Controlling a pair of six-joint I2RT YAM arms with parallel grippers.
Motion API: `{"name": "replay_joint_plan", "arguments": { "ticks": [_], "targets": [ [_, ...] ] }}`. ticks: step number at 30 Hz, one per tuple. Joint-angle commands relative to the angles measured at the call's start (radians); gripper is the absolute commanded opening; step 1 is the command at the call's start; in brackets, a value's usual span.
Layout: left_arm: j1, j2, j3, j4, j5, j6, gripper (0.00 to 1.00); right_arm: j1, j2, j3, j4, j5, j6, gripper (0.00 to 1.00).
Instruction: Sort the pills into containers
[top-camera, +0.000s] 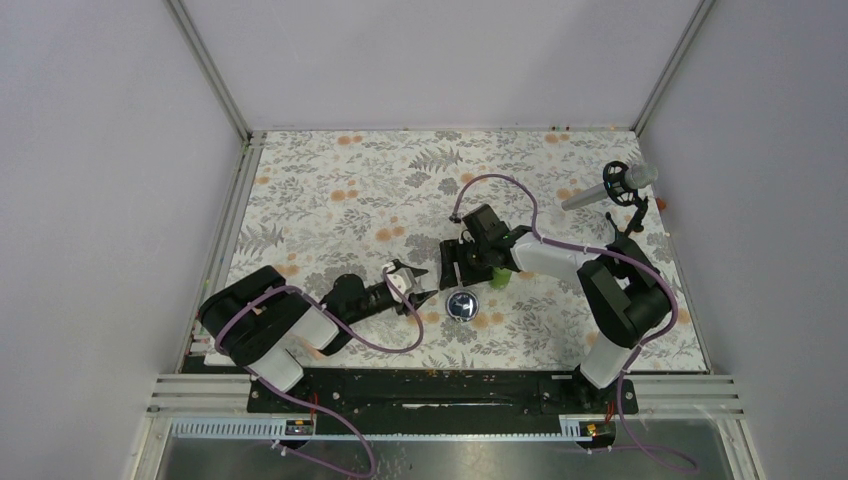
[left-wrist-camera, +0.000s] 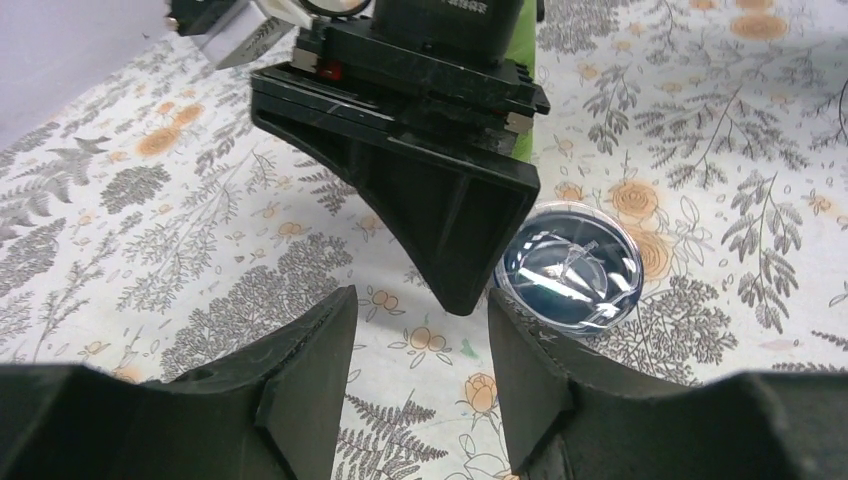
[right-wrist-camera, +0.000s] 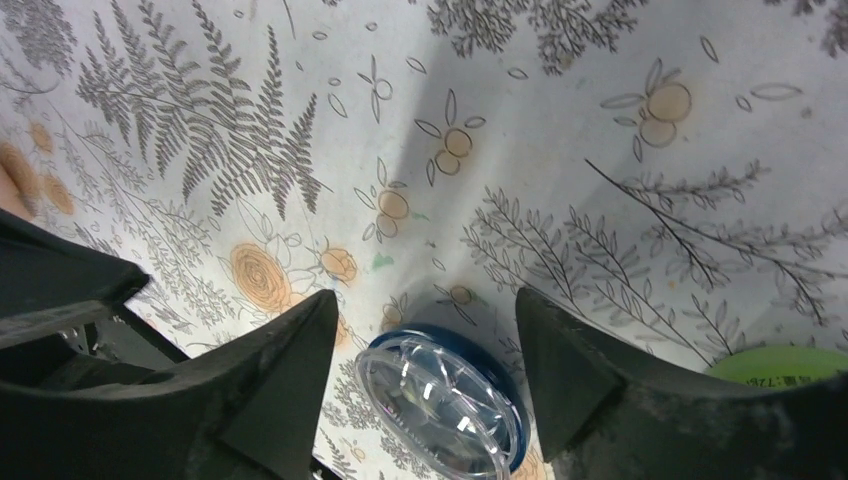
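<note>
A table (top-camera: 330, 190) under a flowered cloth (top-camera: 300, 170) is being viewed from above, and a blue jar (top-camera: 461, 305) is being used here as the landmark, sitting toward the near side of the cloth. The right arm (top-camera: 560, 255) is being stretched in from the right of the jar, while the left arm (top-camera: 270, 330) is being laid low across the cloth from the jar's left. A grey rod (top-camera: 590, 195) on a black stand (top-camera: 628, 215) is being kept well apart from the jar, far off to its right. The right gripper (top-camera: 455, 283) is being held just beyond the jar with its tips pointing down; its jaws are being held apart with nothing gripped, and the jar (right-wrist-camera: 440, 400) is showing between the fingers (right-wrist-camera: 290, 380). Whether one finger is touching the jar's side cannot be told. The left gripper (top-camera: 412, 287) is being held near the jar's left, its jaws parted over bare cloth. The jar's shiny clear top (left-wrist-camera: 570, 265) is catching the light. A green bottle (top-camera: 498, 279) is being kept just beside the jar, to its right.
</note>
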Motion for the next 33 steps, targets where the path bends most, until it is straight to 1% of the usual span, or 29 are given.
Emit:
{"name": "replay_joint_plan", "arguments": {
  "ticks": [1,5,8,10,11,13,15,16,17,18,19,20,22,25,26,28,30,33],
  "targets": [
    [-0.003,-0.075,-0.021,0.074,-0.063,-0.049,0.52,-0.001,-0.068,0.056,-0.082,0.097,0.036,0.83],
    [-0.002,-0.155,-0.036,0.07,-0.141,-0.092,0.54,0.037,-0.071,0.08,-0.139,0.19,0.058,0.87],
    [-0.003,-0.222,-0.048,0.047,-0.218,-0.148,0.55,0.056,-0.074,0.082,-0.168,0.243,0.078,0.87],
    [-0.003,-0.281,-0.048,-0.002,-0.283,-0.194,0.56,0.057,-0.086,0.075,-0.176,0.27,0.089,0.87],
    [-0.003,-0.313,-0.044,-0.057,-0.325,-0.235,0.56,0.058,-0.092,0.074,-0.184,0.279,0.087,0.87],
    [-0.003,-0.395,-0.021,-0.208,-0.438,-0.321,0.6,0.057,-0.103,0.074,-0.205,0.283,0.081,0.86],
    [0.003,-0.478,0.048,-0.481,-0.517,-0.421,0.68,0.057,-0.112,0.08,-0.226,0.276,0.074,0.85],
    [0.005,-0.503,0.107,-0.652,-0.536,-0.436,0.74,0.057,-0.117,0.082,-0.235,0.275,0.074,0.85],
    [0.006,-0.515,0.169,-0.807,-0.546,-0.434,0.84,0.057,-0.121,0.083,-0.24,0.274,0.077,0.85],
    [0.007,-0.515,0.219,-0.902,-0.555,-0.421,0.96,0.057,-0.124,0.081,-0.241,0.272,0.079,0.85],
    [0.006,-0.513,0.245,-0.951,-0.555,-0.409,0.98,0.058,-0.123,0.08,-0.241,0.267,0.083,0.85],
    [0.008,-0.512,0.253,-0.965,-0.54,-0.401,0.99,0.057,-0.118,0.081,-0.242,0.267,0.088,0.84],
    [0.012,-0.516,0.24,-0.935,-0.498,-0.404,0.99,0.058,-0.097,0.09,-0.248,0.266,0.096,0.82],
    [0.019,-0.504,0.233,-0.918,-0.458,-0.461,0.99,0.057,-0.061,0.112,-0.27,0.282,0.11,0.73],
    [0.019,-0.496,0.237,-0.925,-0.45,-0.475,0.98,0.058,-0.053,0.118,-0.281,0.316,0.119,0.69],
    [0.02,-0.471,0.247,-0.956,-0.445,-0.514,0.94,0.057,-0.055,0.11,-0.274,0.395,0.151,0.63],
    [0.019,-0.438,0.249,-0.981,-0.428,-0.538,0.86,0.057,-0.057,0.102,-0.243,0.455,0.167,0.58],
    [0.017,-0.393,0.239,-0.984,-0.402,-0.584,0.75,0.057,-0.015,0.13,-0.252,0.502,0.167,0.57]
  ]
}}
